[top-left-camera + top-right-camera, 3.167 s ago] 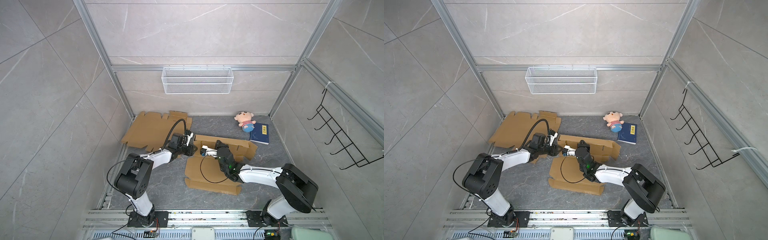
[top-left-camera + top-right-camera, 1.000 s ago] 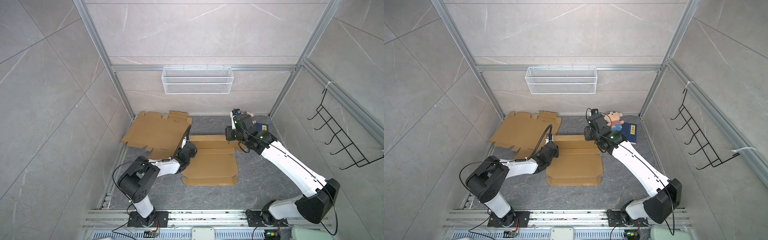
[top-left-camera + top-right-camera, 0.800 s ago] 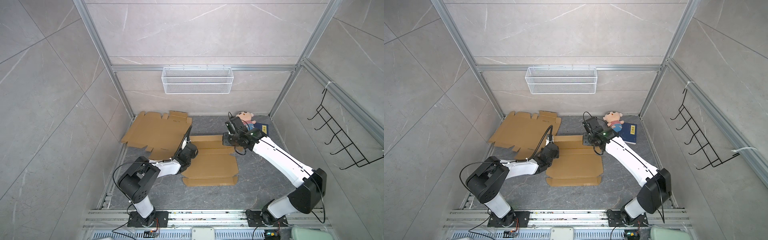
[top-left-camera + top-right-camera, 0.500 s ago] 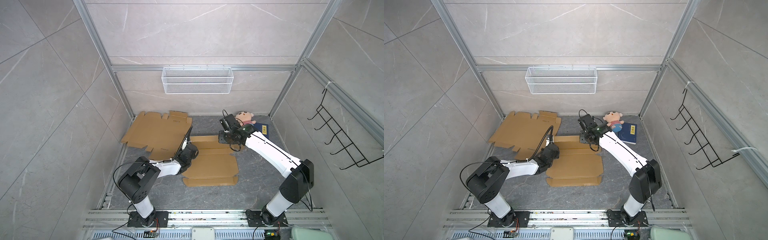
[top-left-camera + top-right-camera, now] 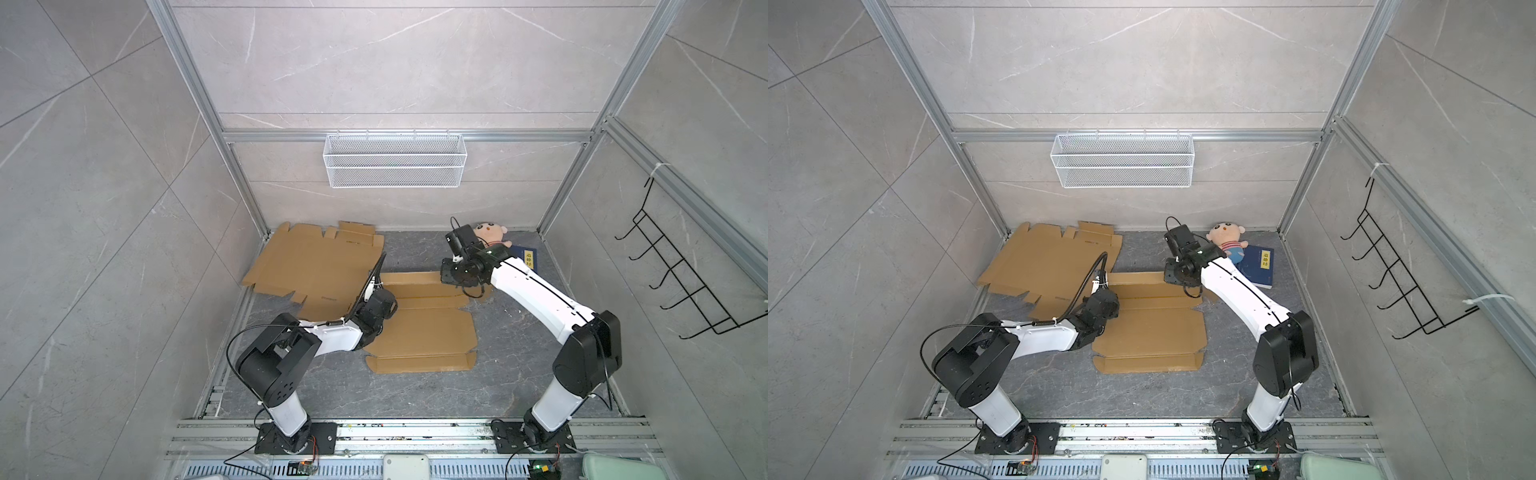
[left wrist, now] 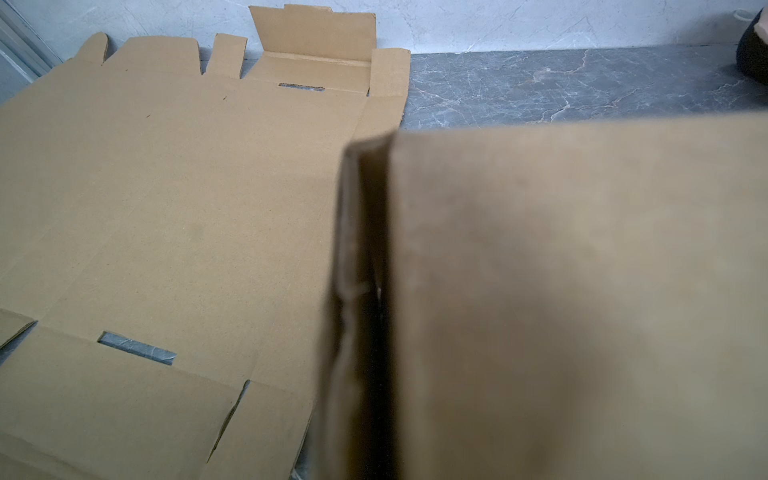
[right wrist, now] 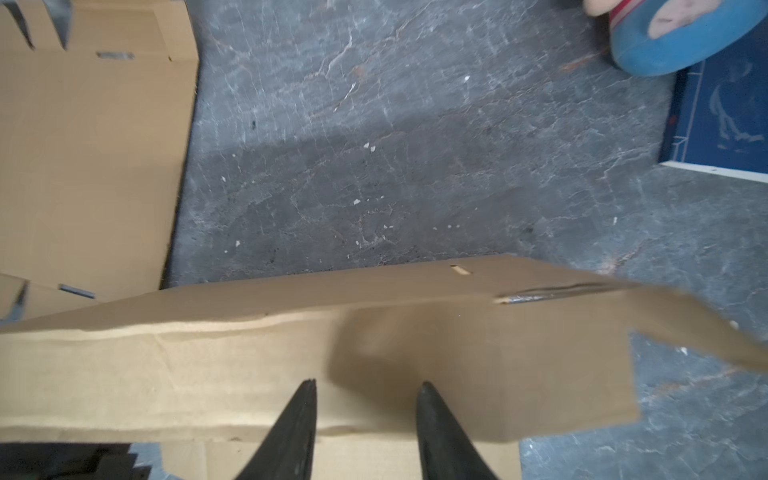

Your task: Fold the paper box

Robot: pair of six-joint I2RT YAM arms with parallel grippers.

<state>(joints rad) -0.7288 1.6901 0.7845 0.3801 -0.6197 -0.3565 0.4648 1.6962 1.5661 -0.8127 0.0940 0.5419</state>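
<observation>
Box (image 5: 424, 328) mostly flat, far flap tilted up; my left fingers (image 5: 386, 306) clenched at its left edge, right fingers (image 7: 296, 424) parted over the flap.

White wire basket (image 5: 395, 166) (image 5: 1123, 160) hung on back wall, above floor. Black hook rack (image 5: 681, 282) (image 5: 1399, 270) was mounted on right wall. Plush doll (image 5: 490, 235) (image 5: 1227, 239) lay at back right of grey marble floor (image 5: 415, 395), touching a dark blue book (image 5: 1258, 264) (image 7: 723, 124) lying flat beside it. Spare flat cardboard sheet (image 5: 316, 262) (image 6: 166, 187) lay unfolded at back left, one far flap tilted up against the wall.
</observation>
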